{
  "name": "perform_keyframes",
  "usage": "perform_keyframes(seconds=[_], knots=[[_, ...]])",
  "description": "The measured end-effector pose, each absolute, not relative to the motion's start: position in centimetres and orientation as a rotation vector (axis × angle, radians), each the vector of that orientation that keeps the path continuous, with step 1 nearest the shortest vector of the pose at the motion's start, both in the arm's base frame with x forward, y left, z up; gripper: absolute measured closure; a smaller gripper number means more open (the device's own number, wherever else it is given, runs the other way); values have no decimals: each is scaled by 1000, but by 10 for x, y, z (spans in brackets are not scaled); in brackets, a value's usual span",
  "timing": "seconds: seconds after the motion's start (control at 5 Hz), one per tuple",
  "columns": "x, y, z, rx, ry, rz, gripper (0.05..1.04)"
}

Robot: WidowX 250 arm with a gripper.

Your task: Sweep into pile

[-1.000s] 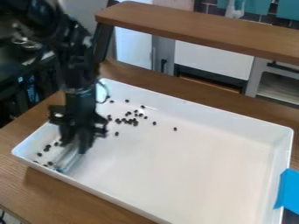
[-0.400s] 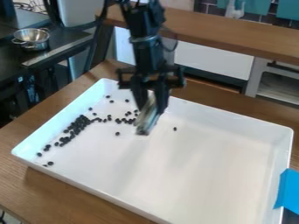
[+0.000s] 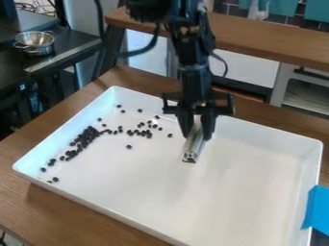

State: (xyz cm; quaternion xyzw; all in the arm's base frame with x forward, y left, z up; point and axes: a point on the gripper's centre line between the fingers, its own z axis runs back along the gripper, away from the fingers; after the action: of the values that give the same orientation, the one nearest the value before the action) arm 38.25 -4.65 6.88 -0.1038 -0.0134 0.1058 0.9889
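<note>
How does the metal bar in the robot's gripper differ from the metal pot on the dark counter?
The metal bar is long and narrow, while the metal pot is round with side handles. The bar slants down from the gripper, while the pot sits upright on the dark counter. Both look silvery and shiny.

Gripper point(image 3: 197, 134): hung over the white tray point(image 3: 250, 192), its fingers closed around a silvery bar point(image 3: 191, 150)
Silvery bar: slanted, lower end pointing toward the camera
Dark beads point(image 3: 83, 140): lay in a dense band along the tray's left part, with a thinner trail toward the bar and a few strays
Blue tape point(image 3: 318, 209): stuck to the tray's right rim
Wooden table point(image 3: 38, 206): bore the tray
</note>
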Motion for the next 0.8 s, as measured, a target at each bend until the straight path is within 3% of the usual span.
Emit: perform_keyframes(seconds=[0.2, 0.8], knots=[[393, -47, 47, -163, -30, 206, 709], [408, -30, 24, -147, -29, 229, 709]])
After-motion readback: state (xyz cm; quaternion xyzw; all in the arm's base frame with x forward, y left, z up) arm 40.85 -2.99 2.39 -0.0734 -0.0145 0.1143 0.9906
